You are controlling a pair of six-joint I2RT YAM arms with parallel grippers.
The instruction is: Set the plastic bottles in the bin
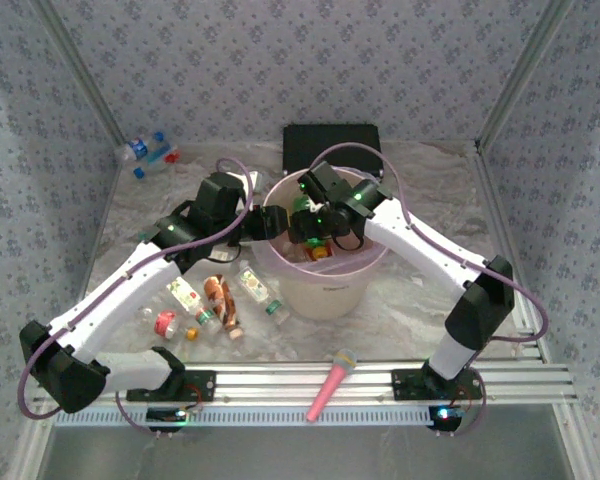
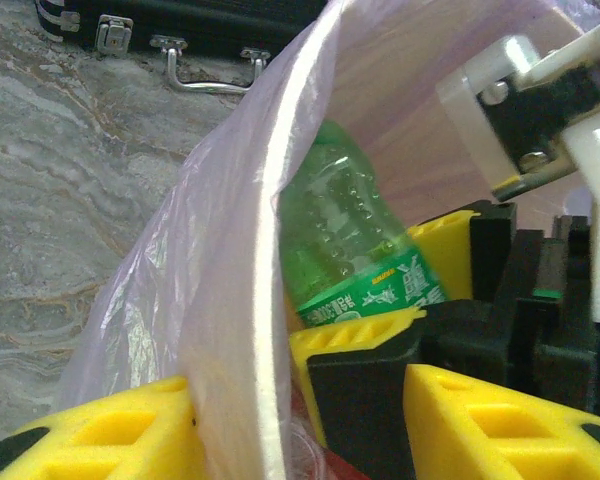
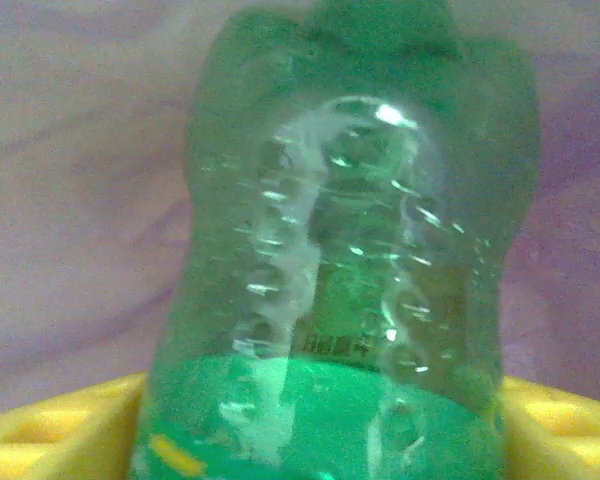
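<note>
Top cam: spare bottles [image 1: 215,300] on table [image 1: 410,300] by bin [image 1: 330,292]. L wrist: L gripper [image 2: 300,405] spread astride bin rim [image 2: 280,200]. R wrist: green bottle [image 3: 350,280] betw. R gripper [image 3: 320,430] pads [image 3: 50,430]; pinch unclear.

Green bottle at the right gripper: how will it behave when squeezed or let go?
The green bottle looks see-through and empty above its label, so it is probably light. Its thin, dimpled wall may buckle under a hard squeeze. Smooth round plastic could slip or twist at the right gripper.
</note>
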